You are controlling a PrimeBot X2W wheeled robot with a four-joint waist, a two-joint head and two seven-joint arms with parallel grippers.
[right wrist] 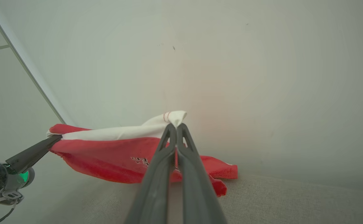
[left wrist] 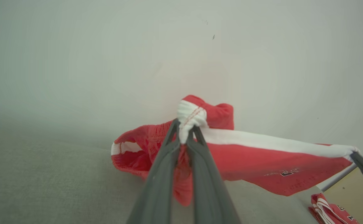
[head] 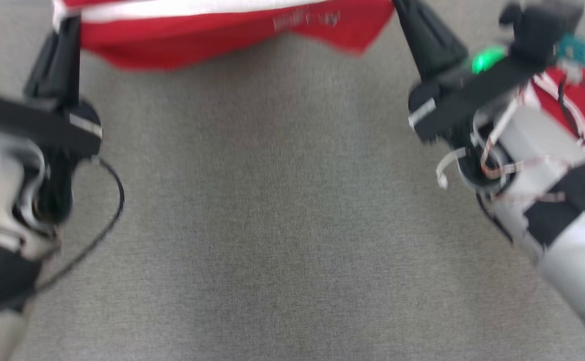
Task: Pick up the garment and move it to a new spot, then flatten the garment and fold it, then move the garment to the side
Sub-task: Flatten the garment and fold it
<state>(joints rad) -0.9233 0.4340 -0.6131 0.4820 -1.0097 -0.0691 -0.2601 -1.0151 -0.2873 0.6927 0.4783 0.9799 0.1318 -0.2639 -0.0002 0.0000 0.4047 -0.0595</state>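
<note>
The garment (head: 222, 35), red shorts-like cloth with a broad white band along its top, hangs stretched between the two grippers over the surface. The band is pulled nearly straight from one grip to the other, while the red cloth (right wrist: 113, 155) sags below it in loose folds. Small dark lettering shows on the red part. Whether the lowest folds touch the surface cannot be told. The left gripper (left wrist: 186, 129) has its fingers closed on a bunched white-and-red corner, with more red cloth (left wrist: 246, 158) spilling to both sides of it. The right gripper (right wrist: 175, 126) has its fingers pinched together on the other white corner, whose tip pokes up past them. In the head view, which is blurred, the left gripper (head: 66, 30) and the right gripper (head: 407, 15) stand well apart, each at one end of the band. The surface (head: 272, 225) is covered in a grey woven fabric. A second red garment (left wrist: 330, 208) with white trim lies folded near the surface's right edge, partly under the right forearm in the head view. The wall (left wrist: 106, 62) behind is plain and pale, with a few small dark specks. A green light (head: 482, 62) glows on the right wrist.
</note>
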